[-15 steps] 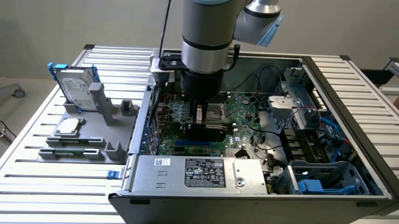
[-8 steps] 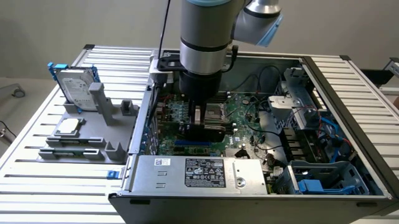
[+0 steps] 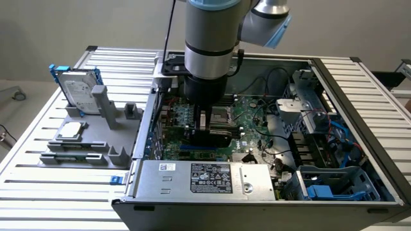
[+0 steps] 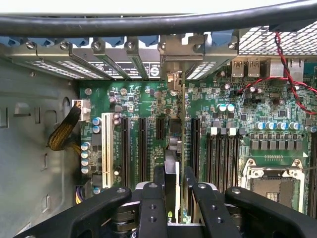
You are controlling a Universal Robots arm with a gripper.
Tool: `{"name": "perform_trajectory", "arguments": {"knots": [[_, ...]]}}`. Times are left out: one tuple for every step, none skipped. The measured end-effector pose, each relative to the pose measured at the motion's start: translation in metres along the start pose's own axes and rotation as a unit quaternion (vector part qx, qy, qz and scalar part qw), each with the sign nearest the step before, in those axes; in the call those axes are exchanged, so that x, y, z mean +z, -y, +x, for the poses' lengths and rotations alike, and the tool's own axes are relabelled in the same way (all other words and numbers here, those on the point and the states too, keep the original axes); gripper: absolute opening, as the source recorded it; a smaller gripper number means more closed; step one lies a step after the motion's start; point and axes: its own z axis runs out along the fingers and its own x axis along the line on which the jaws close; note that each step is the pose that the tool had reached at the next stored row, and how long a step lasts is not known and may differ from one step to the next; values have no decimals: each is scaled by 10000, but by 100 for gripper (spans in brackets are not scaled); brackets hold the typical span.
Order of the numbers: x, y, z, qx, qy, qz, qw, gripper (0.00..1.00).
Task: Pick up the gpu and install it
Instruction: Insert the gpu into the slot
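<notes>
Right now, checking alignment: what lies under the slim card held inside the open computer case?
The gripper holds the slim gpu card edge-on over the green motherboard, between black expansion slots. Directly beneath, the card blocks the view.

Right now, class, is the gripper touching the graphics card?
Touching. The wrist view shows the gripper with its fingers pressed against both faces of the graphics card, which stands edge-on over the motherboard.

Exterior view high, angled down; wrist view close above shared motherboard (image 3: 251, 114) (image 4: 143, 106)
</notes>
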Motion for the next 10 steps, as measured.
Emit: {"name": "perform_trajectory", "arguments": {"knots": [[2,-2,0,-1,13,3,10000,26],[5,-6,0,0,28,8,10000,26],[7,-11,0,-1,40,11,10000,26],[9,-16,-1,-1,46,14,10000,26],[12,-21,-1,-2,50,15,10000,26],[14,-23,-1,-2,50,15,10000,26],[16,-24,0,-5,50,15,10000,26],[17,-24,0,-8,49,15,10000,26],[20,-25,0,-13,49,15,10000,26],[24,-25,0,-18,50,17,10000,26]]}}
